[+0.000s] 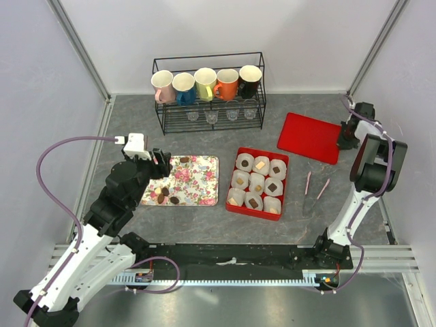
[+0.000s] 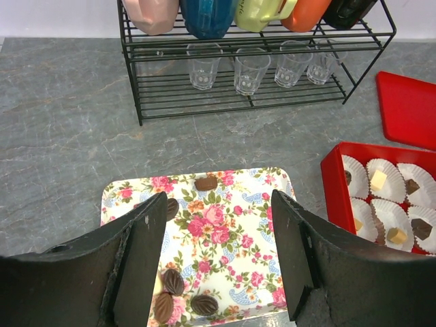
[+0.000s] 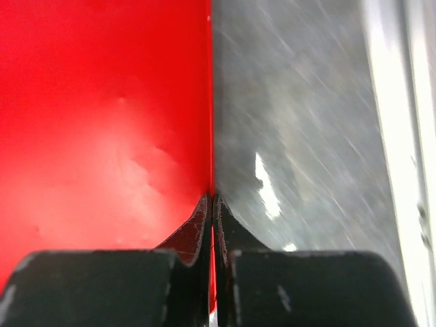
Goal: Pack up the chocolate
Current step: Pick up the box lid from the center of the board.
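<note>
**Overhead view.** A grey table (image 1: 272,231) carries, at centre left, a flowered tray (image 1: 201,178) and, at centre right, a red box (image 1: 235,178) lined with white paper cups (image 1: 240,180). The chocolates (image 1: 165,191) lie in two places. Several dark pieces are loose on the tray, one near the middle of its upper edge and a small cluster at its lower left. Other pieces, both dark and cream, sit singly in all of the box's cups.

A flat red lid (image 1: 310,136) lies at the upper right. Pink tongs (image 1: 313,187) lie just right of the box. At the top centre a wire rack (image 1: 208,116) holds a row of mugs (image 1: 204,83) above a row of glasses (image 1: 211,116).

**Left wrist view.** The left gripper (image 2: 218,225) hangs over the tray with its fingers (image 2: 146,252) spread wide and nothing between them. One dark chocolate shows in the gap near the tray's far edge. Three more lie by the left finger at the bottom of the frame. The box, with its cups, is at the right edge.

**Right wrist view.** The right gripper (image 3: 212,199) has its fingertips pressed together on the right edge of the lid, pinching it. The lid's red surface fills the left half of the frame and the grey table fills the right half.
</note>
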You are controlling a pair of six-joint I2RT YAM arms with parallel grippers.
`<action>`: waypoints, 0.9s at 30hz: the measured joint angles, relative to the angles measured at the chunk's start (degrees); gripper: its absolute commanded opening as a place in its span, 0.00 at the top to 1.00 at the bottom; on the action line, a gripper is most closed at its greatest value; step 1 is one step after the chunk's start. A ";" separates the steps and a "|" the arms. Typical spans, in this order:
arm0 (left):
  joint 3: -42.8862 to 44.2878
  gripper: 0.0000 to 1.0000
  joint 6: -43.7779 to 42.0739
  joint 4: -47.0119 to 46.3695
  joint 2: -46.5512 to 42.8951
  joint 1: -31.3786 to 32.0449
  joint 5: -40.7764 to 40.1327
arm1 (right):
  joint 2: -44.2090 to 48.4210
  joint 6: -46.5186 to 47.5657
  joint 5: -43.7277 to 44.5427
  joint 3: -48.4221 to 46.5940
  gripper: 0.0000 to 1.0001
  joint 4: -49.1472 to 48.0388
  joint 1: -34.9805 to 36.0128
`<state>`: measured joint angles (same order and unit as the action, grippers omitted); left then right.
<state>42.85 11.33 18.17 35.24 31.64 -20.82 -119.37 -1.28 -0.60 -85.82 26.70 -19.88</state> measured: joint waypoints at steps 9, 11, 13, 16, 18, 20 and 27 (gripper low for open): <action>-0.09 0.31 0.00 -0.28 -0.15 0.50 0.15 | 2.16 -3.96 5.25 1.86 0.81 7.32 -0.72; -0.09 0.31 0.00 -0.33 -0.33 0.63 0.17 | 2.23 -4.50 5.86 1.86 0.80 8.22 -0.59; -0.11 0.31 0.00 -0.33 -0.44 0.63 0.17 | 2.23 -4.74 6.23 1.70 0.77 8.94 -0.59; -0.11 0.31 0.00 -0.35 -0.66 0.66 0.17 | 2.12 -4.81 6.32 1.16 0.76 10.91 -0.59; -0.11 0.31 0.00 -0.35 -0.81 0.76 0.15 | 1.64 -4.72 5.88 0.44 0.76 12.31 -0.59; -0.11 0.31 0.00 -0.37 -0.90 0.76 0.17 | 0.90 -4.50 5.44 -0.66 0.78 13.35 -0.59; -0.11 0.31 0.00 -0.44 -0.92 0.76 0.17 | -0.63 -3.41 3.58 -2.86 1.00 15.61 -1.01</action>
<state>42.74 11.33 17.74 34.33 32.40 -20.64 -120.01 -4.69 2.98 -88.68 42.30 -20.88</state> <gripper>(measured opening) 0.695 0.044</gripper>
